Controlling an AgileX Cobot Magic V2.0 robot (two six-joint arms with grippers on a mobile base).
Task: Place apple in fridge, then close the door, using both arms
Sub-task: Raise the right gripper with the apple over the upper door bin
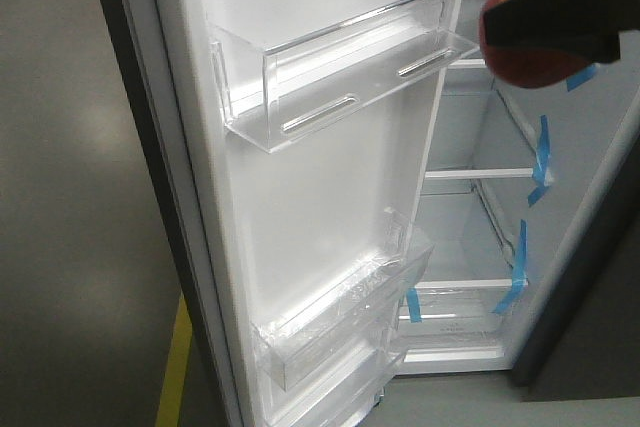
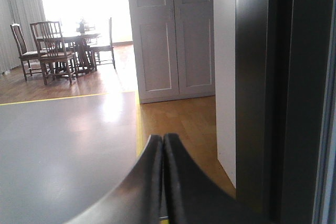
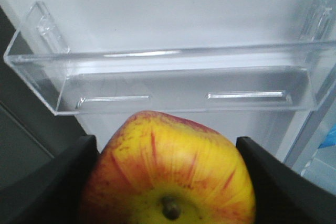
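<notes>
The fingers [image 3: 50, 184] of the right gripper [image 3: 165, 145] are spread to the width of the apple [image 3: 170, 179] and clamp its sides. It hangs in the air facing the upper clear bin [image 3: 173, 55] on the open door [image 1: 320, 207], not yet inside the fridge [image 1: 470, 127]. The left gripper [image 2: 163, 142] is pressed closed on nothing. Placing is the step in hand. Next, I judge, the apple must swing right past the door's inner edge and settle on a glass shelf [image 1: 478, 174].
</notes>
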